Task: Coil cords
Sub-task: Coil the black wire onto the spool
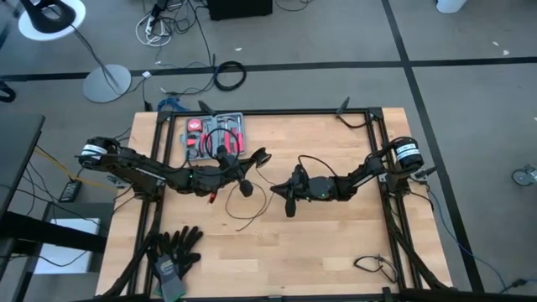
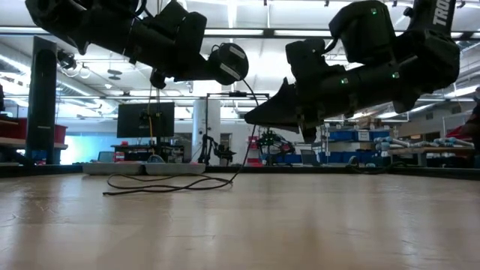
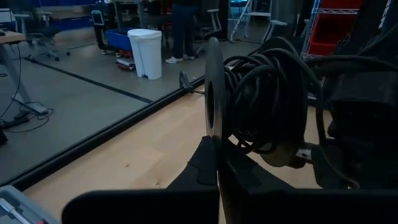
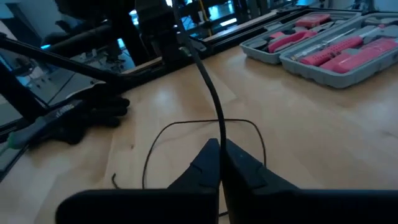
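While both arms hang above the table middle:
Gloves (image 1: pixel 174 252): black pair, near-left part of the wooden table (image 1: pixel 336 243).
Tool case (image 1: pixel 216 134): open, red-handled tools, far left.
Left gripper (image 1: pixel 246 186): raised, clenched on the round disc (image 3: pixel 214 102) with wire wound on it.
Wire (image 1: pixel 252 210): thin, black, runs from the left gripper to the right one; slack loop lies on the table between the arms.
Right gripper (image 4: pixel 220 163): raised, fingers pinched on the wire.
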Tool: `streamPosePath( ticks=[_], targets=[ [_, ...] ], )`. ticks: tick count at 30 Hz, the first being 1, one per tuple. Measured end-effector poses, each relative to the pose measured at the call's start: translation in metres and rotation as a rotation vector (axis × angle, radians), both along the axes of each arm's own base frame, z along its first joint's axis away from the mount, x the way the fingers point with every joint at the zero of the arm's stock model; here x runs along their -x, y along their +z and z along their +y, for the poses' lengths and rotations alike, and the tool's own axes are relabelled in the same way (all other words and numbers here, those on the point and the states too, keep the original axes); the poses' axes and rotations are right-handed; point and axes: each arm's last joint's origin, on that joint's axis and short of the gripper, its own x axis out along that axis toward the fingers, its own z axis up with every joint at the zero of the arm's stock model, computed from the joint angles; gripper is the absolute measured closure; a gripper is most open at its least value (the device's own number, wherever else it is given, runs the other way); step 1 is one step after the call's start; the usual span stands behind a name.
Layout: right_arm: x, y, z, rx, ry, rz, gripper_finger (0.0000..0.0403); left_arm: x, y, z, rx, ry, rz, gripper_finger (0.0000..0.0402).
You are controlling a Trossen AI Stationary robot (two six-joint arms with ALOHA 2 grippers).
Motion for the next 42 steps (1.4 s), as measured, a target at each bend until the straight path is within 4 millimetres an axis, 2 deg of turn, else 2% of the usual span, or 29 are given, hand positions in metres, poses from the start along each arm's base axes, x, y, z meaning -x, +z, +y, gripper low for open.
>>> streamPosePath(
  ticks=[6, 13, 16, 24, 28, 34, 38, 42],
  targets=[
    [-0.003, 0.000, -0.002, 0.005, -0.019, 0.017, 0.0400, 0.000, 0.000, 0.000, 0.003, 0.000, -0.005, 0.0402],
    [-0.036, 0.017, -0.009, 0.100, 0.037, 0.122, 0.0401, 0.000, 0.002, 0.000, 0.006, 0.000, -0.023, 0.0402],
    [-0.044, 0.021, -0.013, 0.133, 0.038, 0.163, 0.0402, 0.000, 0.002, 0.000, 0.007, 0.000, -0.024, 0.0402],
    [-0.039, 0.006, -0.050, 0.062, -0.103, 0.353, 0.0402, -0.002, 0.003, -0.002, 0.022, -0.066, -0.042, 0.0402],
    [-0.034, 0.006, -0.056, 0.043, -0.130, 0.400, 0.0402, -0.001, 0.001, -0.002, 0.019, -0.061, -0.017, 0.0402],
    [-0.020, 0.039, -0.051, 0.125, -0.208, 0.417, 0.0403, 0.002, -0.008, 0.000, 0.011, 0.002, 0.073, 0.0402],
    [-0.017, 0.065, -0.052, 0.179, -0.211, 0.328, 0.0403, 0.003, -0.012, 0.000, 0.008, 0.006, 0.114, 0.0402],
    [-0.015, 0.071, -0.061, 0.217, -0.253, 0.319, 0.0403, 0.003, -0.015, 0.000, 0.031, -0.010, 0.136, 0.0402]
  ],
)
